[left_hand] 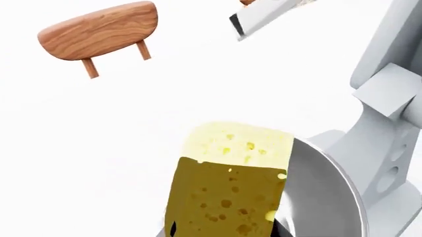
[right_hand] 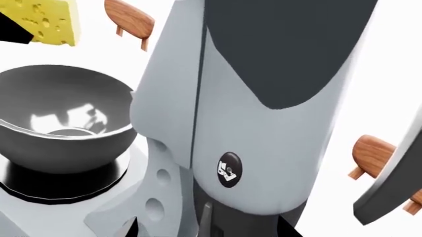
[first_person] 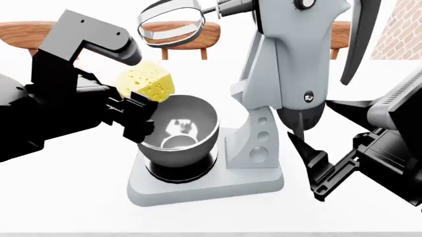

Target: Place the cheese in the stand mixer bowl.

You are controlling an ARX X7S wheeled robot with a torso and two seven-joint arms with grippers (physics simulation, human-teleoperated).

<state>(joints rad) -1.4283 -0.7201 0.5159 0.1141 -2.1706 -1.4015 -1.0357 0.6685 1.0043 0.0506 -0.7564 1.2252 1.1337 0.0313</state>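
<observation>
The cheese [first_person: 146, 80], a pale-yellow wedge with holes, is held in my left gripper [first_person: 136, 102], just above the left rim of the stand mixer bowl [first_person: 188, 123]. In the left wrist view the cheese [left_hand: 231, 182] fills the space between the fingers, with the bowl's shiny rim [left_hand: 329, 187] right beside it. The right wrist view shows the bowl [right_hand: 63, 123] on its black base ring and the cheese [right_hand: 53, 19] above its far rim. My right gripper [first_person: 315, 170] is open and empty, close to the mixer's right side.
The light-grey mixer body [first_person: 290, 59] is tilted up, with the silver loop beater [first_person: 170, 23] hanging above the bowl. The mixer base [first_person: 204, 185] sits on a white surface. Wooden stools [first_person: 188, 34] stand behind. A brick wall [first_person: 402, 29] is at the far right.
</observation>
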